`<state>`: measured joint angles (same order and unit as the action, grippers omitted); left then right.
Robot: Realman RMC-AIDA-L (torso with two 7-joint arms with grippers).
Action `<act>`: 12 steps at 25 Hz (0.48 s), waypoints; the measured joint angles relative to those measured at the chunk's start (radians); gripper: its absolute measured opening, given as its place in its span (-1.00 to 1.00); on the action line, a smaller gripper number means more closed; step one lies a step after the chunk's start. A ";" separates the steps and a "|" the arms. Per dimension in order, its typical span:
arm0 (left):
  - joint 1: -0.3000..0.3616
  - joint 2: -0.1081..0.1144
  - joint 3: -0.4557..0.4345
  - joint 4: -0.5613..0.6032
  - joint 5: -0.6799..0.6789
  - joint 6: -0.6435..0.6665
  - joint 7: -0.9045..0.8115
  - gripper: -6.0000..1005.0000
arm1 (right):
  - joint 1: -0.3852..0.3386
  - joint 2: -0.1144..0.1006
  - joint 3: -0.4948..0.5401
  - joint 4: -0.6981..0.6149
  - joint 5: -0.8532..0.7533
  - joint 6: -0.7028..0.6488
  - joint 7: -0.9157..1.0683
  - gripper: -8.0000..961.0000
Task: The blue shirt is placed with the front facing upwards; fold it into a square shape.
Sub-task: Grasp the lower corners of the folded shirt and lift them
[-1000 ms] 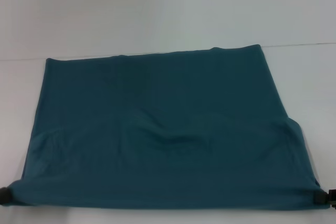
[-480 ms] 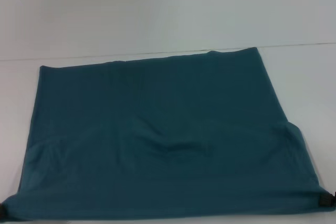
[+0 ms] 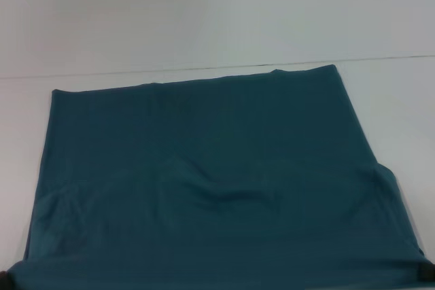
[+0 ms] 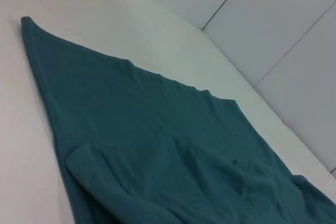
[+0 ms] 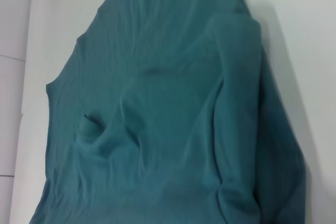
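The white tabletop (image 3: 204, 25) is smooth, matte and plain, with pale wall panels behind it in the left wrist view. Spread over most of its near part is the blue shirt (image 3: 204, 147), a broad sheet of soft, dull teal-blue cotton knit. It shows no lettering or collar from above, only one plain face, so it looks already doubled over.

The relation that counts: the shirt runs away from both grippers towards the far side of the tabletop, its long axis lying across from the left arm's side to the right arm's. Its near hem sits at the very bottom of the head view, where each gripper would be at one near corner. A dark sliver at the left corner is probably the left gripper (image 3: 4, 278), and one at the right corner the right gripper (image 3: 428, 273). Neither is nearer; each has its own corner. Both are clamped on the cloth.

The far edge is slightly wavy and lies loose. Near the hem the cloth is uneven: a shallow crease puckers at the middle (image 3: 234, 198), and folded-under layers thicken both near corners.
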<state>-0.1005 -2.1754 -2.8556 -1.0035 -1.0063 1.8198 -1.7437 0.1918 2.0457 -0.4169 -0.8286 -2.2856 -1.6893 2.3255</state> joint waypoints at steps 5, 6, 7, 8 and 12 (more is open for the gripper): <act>0.007 0.000 -0.002 0.002 0.000 0.004 0.000 -0.94 | -0.026 0.002 0.015 -0.001 0.000 -0.008 -0.004 -0.91; 0.008 0.000 -0.002 0.003 0.000 0.005 0.000 -0.94 | -0.029 0.002 0.021 -0.001 0.000 -0.008 -0.004 -0.91; 0.009 0.000 -0.002 0.004 0.001 0.005 0.000 -0.94 | -0.033 0.002 0.025 -0.001 0.000 -0.009 -0.005 -0.91; 0.009 0.000 -0.002 0.005 0.001 0.006 0.000 -0.94 | -0.034 0.002 0.028 -0.001 0.000 -0.009 -0.005 -0.91; 0.012 0.000 -0.002 0.006 0.002 0.012 -0.001 -0.94 | -0.039 0.005 0.029 -0.002 0.000 -0.016 -0.006 -0.91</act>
<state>-0.0889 -2.1752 -2.8572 -0.9974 -1.0048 1.8320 -1.7442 0.1524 2.0509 -0.3878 -0.8303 -2.2855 -1.7054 2.3199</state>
